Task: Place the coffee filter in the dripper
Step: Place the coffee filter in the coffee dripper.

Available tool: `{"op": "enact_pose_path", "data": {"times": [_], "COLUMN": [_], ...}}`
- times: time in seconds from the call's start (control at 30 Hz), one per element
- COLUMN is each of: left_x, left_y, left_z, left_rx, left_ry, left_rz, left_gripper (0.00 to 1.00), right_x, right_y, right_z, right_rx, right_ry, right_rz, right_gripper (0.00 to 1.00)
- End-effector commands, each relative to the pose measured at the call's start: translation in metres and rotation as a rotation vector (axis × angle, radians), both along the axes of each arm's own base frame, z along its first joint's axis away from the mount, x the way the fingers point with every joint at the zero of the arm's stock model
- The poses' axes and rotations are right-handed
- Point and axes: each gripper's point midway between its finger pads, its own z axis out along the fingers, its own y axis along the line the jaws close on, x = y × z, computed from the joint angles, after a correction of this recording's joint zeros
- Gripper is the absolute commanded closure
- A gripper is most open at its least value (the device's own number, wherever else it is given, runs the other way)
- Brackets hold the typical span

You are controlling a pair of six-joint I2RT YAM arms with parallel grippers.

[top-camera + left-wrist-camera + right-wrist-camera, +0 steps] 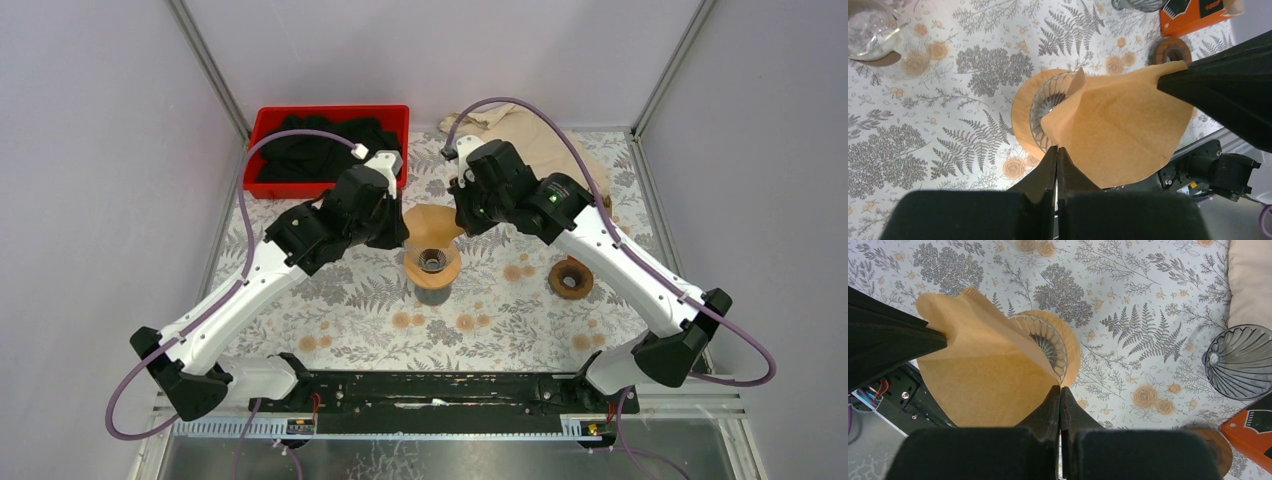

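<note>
from above, the coffee filter [432, 222] hangs over the dripper [432, 262], stretched between left gripper [398, 232] and right gripper [462, 215]. left wrist: its jaws are pinched on one filter edge. right wrist: its jaws are clamped on the opposite edge, and the filter overlaps the dripper's rim.
</note>
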Motion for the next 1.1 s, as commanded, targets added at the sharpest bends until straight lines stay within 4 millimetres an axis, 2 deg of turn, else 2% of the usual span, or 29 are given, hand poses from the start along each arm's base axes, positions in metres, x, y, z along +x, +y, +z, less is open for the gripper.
{"op": "enact_pose_path", "data": {"times": [0.0,0.17,0.43,0.8,1.07], "left_x": [-0.009,-0.009,-0.005,-0.005,-0.008], "left_y": [0.003,0.003,0.002,0.002,0.002], "left_z": [-0.017,-0.028,-0.039,-0.054,-0.065], "left_rx": [0.014,0.038,0.071,0.096,0.106], "left_ry": [0.058,0.081,0.099,0.136,0.164], "left_rz": [-0.009,-0.012,-0.013,-0.013,-0.013], "left_gripper": [0.99,0.99,1.0,1.0,0.95], "right_x": [-0.001,0.0,0.003,0.002,-0.001], "right_y": [0.006,0.008,0.011,0.012,0.012], "right_z": [-0.002,-0.025,-0.047,-0.052,-0.061], "right_rx": [0.01,-0.029,-0.064,-0.084,-0.092], "right_ry": [0.012,0.049,0.084,0.098,0.12], "right_rz": [0.013,0.016,0.018,0.035,0.042], "right_gripper": [1.0,1.0,1.0,1.0,0.97]}}
